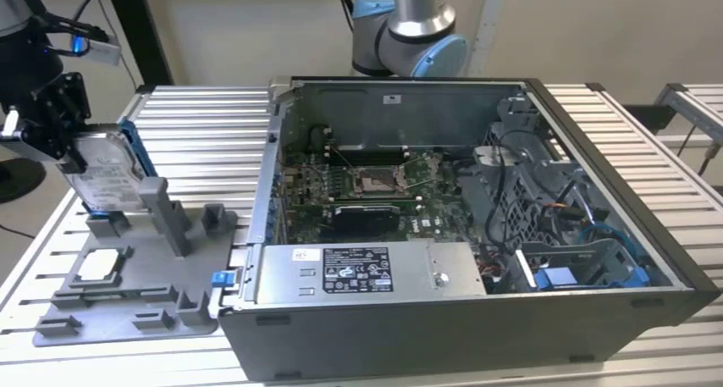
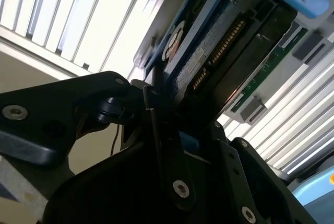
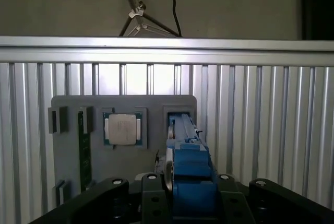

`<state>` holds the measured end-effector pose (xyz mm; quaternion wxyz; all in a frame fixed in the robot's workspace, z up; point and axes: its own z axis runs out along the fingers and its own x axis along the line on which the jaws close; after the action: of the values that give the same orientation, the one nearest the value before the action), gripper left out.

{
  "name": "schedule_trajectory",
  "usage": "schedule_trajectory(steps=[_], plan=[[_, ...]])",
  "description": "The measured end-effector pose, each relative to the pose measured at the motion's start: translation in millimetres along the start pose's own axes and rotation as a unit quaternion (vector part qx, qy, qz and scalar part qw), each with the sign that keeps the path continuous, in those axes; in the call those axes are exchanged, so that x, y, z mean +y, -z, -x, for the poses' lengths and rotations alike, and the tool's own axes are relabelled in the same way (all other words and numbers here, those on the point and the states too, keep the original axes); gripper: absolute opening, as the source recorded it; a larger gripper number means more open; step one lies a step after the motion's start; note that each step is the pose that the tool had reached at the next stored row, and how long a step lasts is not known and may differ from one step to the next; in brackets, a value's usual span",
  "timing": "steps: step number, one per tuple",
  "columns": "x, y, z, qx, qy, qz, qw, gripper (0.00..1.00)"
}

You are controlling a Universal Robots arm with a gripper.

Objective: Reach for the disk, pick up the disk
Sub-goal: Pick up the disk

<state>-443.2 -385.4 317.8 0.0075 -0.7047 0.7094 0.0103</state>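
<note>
1. The gripper sits at about ten o'clock in the exterior view. I read its claw as clenched on the disk, with the black fingers on the disk's upper end.
2. In the first wrist view the gripper has one finger on each side of the blue bracket of the disk, both pressed against it. In the second wrist view the disk rises out of the gripper with its connector edge exposed.
3. In the exterior view the disk stands on end at nine o'clock, white label facing the camera, blue bracket along its edges, with a slight lean. Its lower end meets a slot of the grey fixture tray. I cannot tell whether it rests in the slot or hangs just clear of it.
4. The tray lies at about eight o'clock on the slatted metal table. A small square silver chip lies flat in a recess, beside the disk's slot. In the first wrist view the chip sits between the disk's slot and a narrow green board on the tray.
5. Just beside the tray, from the centre to three o'clock, stands the open computer case, with a grey box with sticker along its near wall and the motherboard behind that.
6. Farthest, at twelve o'clock behind the case, I see an arm joint.
</note>
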Motion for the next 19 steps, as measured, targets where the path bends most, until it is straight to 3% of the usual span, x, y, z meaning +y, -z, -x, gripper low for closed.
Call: schedule_trajectory(steps=[19], plan=[[0.1,29.5,0.7,0.0001,0.000,0.0002,1.0000,0.00]])
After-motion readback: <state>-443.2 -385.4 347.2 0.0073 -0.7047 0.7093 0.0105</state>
